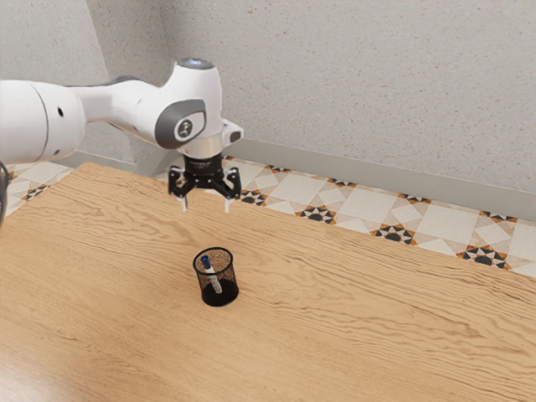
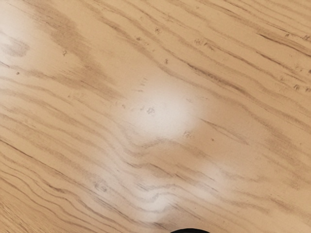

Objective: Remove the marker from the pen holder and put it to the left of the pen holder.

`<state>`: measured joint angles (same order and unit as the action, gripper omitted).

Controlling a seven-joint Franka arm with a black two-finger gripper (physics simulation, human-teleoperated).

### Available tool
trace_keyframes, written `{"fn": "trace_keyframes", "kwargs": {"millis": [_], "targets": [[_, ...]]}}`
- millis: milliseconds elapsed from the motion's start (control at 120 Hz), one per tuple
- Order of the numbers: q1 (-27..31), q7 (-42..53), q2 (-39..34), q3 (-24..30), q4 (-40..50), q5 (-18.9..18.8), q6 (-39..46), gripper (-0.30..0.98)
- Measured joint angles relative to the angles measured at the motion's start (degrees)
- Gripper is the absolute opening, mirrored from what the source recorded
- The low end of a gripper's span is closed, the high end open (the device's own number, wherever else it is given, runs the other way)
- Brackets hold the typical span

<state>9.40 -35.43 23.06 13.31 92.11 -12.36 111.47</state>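
1. I have the black two-finger tool [image 1: 206, 204] spread wide with nothing between its fingers, raised above the wooden table [image 1: 377, 335] and well apart from the black wire-mesh pen holder [image 1: 232, 281].
2. The white marker with a blue cap [image 1: 206, 264] is inside the pen holder, tilted, cap end up. The cup is much wider than the marker, so I judge it leans because only the wall props it.
3. In the wrist view a black curved edge [image 2: 190, 230] shows; I take it for the pen holder's rim, which would mean my hand is off to one side of it.
4. The step in hand, as I judge it, is the approach: centre over the pen holder, then descend with the fingers straddling the cap.
5. The light-looking cup could tip if a finger catches its rim, so I'd lift the marker clear before heading left of the pen holder.
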Motion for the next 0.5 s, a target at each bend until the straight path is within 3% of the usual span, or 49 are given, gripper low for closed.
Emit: {"fn": "trace_keyframes", "kwargs": {"millis": [108,333,500], "targets": [[-0.14,-1.03,0.92,-0.4,0.4,-0.83,1.45,0.69],[0.93,0.36,0.74,-0.21,3.49,8.22,5.13,0.69],[1.53,1.54,-0.16,-0.31,7.55,10.48,7.31,0.69]]}}
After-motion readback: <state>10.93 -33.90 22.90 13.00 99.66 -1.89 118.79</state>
